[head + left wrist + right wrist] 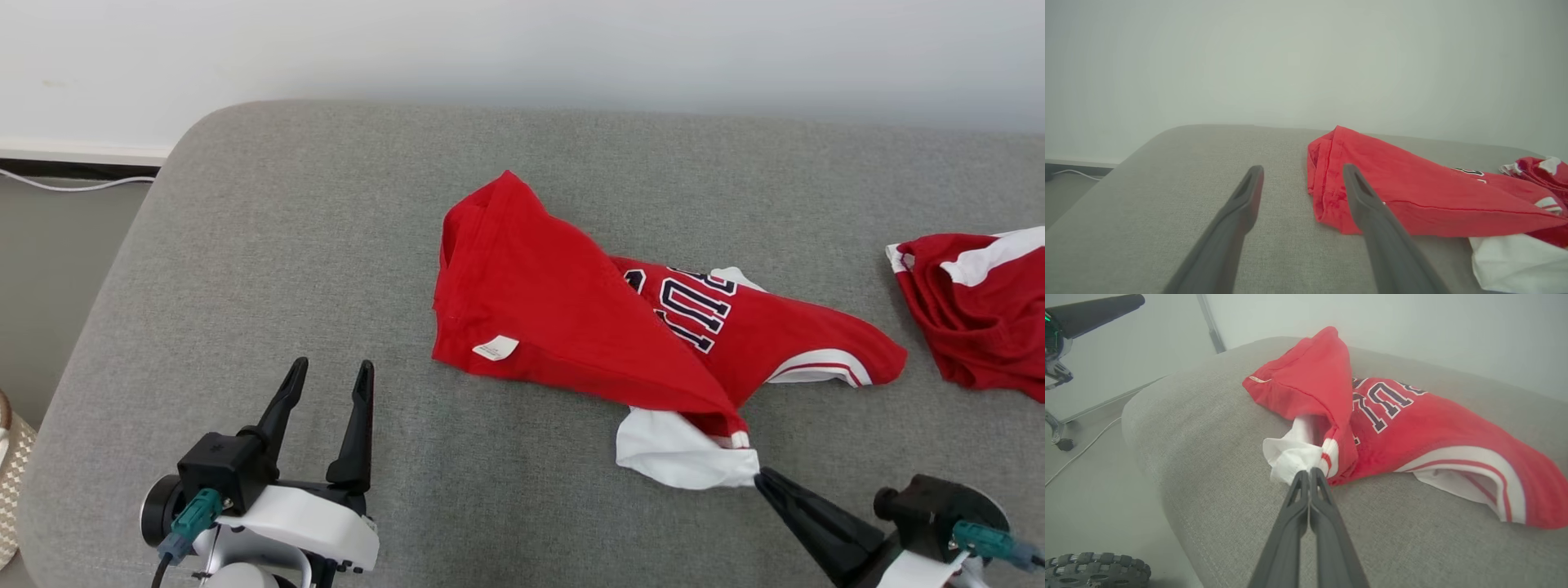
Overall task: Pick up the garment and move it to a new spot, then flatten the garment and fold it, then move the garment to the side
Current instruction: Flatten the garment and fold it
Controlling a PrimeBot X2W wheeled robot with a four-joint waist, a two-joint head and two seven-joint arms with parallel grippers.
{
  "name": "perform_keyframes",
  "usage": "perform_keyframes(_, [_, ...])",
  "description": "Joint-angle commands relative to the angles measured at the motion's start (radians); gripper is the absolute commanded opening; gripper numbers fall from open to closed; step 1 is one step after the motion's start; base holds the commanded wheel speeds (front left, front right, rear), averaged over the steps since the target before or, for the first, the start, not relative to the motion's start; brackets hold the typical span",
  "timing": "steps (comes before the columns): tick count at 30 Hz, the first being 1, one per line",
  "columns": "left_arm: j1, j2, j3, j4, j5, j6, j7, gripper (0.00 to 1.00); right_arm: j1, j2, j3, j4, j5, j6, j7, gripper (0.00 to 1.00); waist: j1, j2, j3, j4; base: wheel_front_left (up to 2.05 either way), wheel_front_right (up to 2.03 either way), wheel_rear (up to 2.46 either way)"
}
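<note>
On grey cushion (286, 245): red garment (571, 318) lies crumpled at middle, left part folded over, navy lettering showing. Right gripper (761, 478) at near right, jaws pinched tight on garment's white sleeve (678, 453) at its near edge. Left gripper (333, 369) at near left, jaws spread wide, holding nothing, apart from garment. Second red piece (980, 310) at right edge.

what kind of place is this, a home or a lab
Likely a plain indoor room, home or test space; can't tell which. A grey upholstered seat stands by a bare white wall, a loose cable trails along the floor, and a red jersey lies on it.
</note>
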Motion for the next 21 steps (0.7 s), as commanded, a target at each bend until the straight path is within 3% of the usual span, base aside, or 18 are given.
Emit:
perform_keyframes(1, [-0.023,0.029,0.037,-0.031,0.011,0.008,0.000,1.00,0.023,-0.015,0.013,-0.024,0.026,0.000,-0.014,0.00,0.0000,-0.0001,0.000,-0.007,0.00,0.00,0.00])
perform_keyframes(6, [-0.019,0.044,0.035,-0.048,0.014,0.014,0.015,1.00,0.050,0.043,0.050,-0.008,0.061,0.000,-0.014,0.00,0.0000,-0.0001,0.001,-0.028,0.00,0.00,0.00])
perform_keyframes(14, [-0.011,0.062,0.037,-0.069,0.013,0.025,0.034,1.00,0.052,0.151,0.031,0.040,0.012,0.000,-0.014,0.00,0.0000,-0.0001,-0.007,-0.058,0.00,0.00,0.00])
perform_keyframes(16, [-0.009,0.066,0.038,-0.072,0.011,0.026,0.039,1.00,0.058,0.171,0.017,0.044,0.004,0.000,-0.014,0.74,0.0000,-0.0001,-0.009,-0.062,0.00,0.00,0.00])
perform_keyframes(17, [-0.008,0.068,0.038,-0.073,0.011,0.027,0.041,1.00,0.061,0.178,0.010,0.038,0.000,0.000,-0.014,1.00,0.0000,-0.0001,-0.010,-0.064,0.00,0.00,0.00])
perform_keyframes(21, [-0.001,0.077,0.044,-0.076,0.008,0.034,0.044,1.00,0.087,0.196,-0.028,-0.006,-0.022,0.000,-0.014,1.00,0.0000,-0.0001,-0.014,-0.074,0.00,0.00,0.00])
